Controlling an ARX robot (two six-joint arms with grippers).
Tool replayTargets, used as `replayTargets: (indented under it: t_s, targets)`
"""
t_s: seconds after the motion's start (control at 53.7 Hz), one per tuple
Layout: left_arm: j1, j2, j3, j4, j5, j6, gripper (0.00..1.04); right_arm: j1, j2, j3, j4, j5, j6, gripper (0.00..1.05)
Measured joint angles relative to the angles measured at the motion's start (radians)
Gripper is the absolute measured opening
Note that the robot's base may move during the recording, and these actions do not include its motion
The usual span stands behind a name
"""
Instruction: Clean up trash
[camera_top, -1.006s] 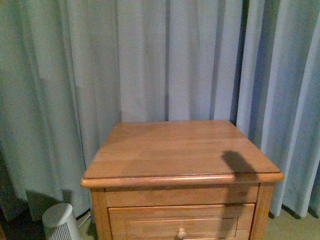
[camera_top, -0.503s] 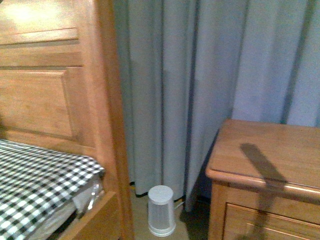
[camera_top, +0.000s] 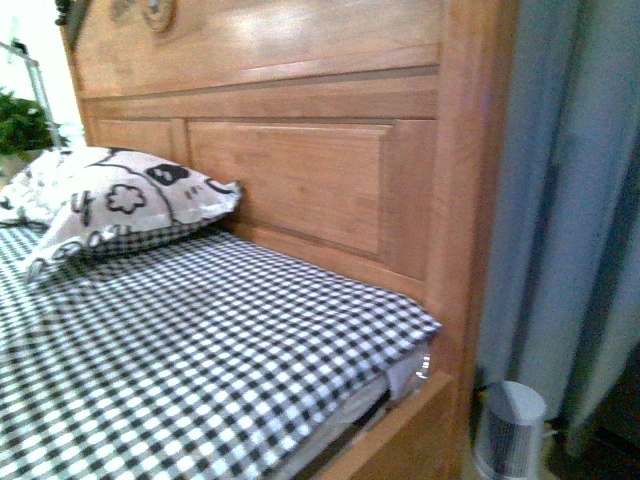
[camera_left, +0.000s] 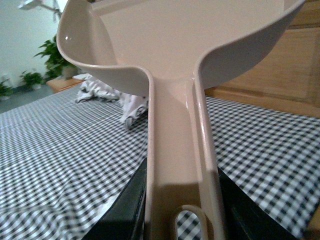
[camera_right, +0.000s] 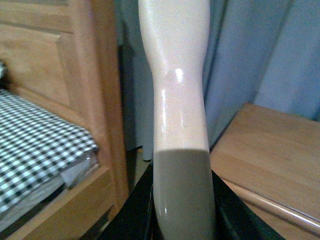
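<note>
My left gripper (camera_left: 181, 202) is shut on the handle of the beige dustpan (camera_left: 175, 60), whose scoop is held out over the checked bed. The dark fingers (camera_left: 125, 202) press the handle from both sides. My right gripper (camera_right: 182, 202) is shut on the brush handle (camera_right: 175, 90), a cream and grey shaft standing up between its black fingers (camera_right: 137, 210). The brush head is out of view. Neither arm shows in the front view. A piece of white trash shows on the bed in the left wrist view.
A bed with a black-and-white checked sheet (camera_top: 200, 350) has a wooden headboard (camera_top: 300, 170) and a patterned pillow (camera_top: 120, 200). A white cylinder (camera_top: 510, 425) stands on the floor by grey-blue curtains (camera_top: 570, 200). A wooden nightstand (camera_right: 270, 150) is beside the bed.
The front view has swung left, from the nightstand and curtains to the bed and headboard. The white floor cylinder has shifted from the picture's left to its right.
</note>
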Motion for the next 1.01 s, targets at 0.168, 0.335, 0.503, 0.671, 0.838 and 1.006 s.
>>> replayTargets:
  t_s: [0.168,0.335,0.503,0.671,0.838,1.006]
  targets:
    - [0.0,0.0,0.0,0.0,-0.002,0.0,0.28,0.0,0.0,0.0,0.0,0.0,0.0,0.2]
    - [0.0,0.0,0.0,0.0,-0.004,0.0,0.28,0.0,0.0,0.0,0.0,0.0,0.0,0.2]
    - [0.0,0.001,-0.001,0.0,0.0,0.0,0.28,0.0,0.0,0.0,0.0,0.001,0.0,0.2]
    - [0.002,-0.001,-0.001,0.0,-0.015,0.0,0.28,0.003,0.0,0.0,0.0,-0.005,-0.001,0.2]
    - [0.002,-0.001,-0.001,0.0,0.0,0.0,0.28,0.004,0.006,0.0,0.0,-0.003,-0.003,0.2]
    - [0.005,0.034,0.059,-0.174,-0.033,-0.039,0.27,0.002,0.0,0.0,0.0,0.003,-0.003,0.2]
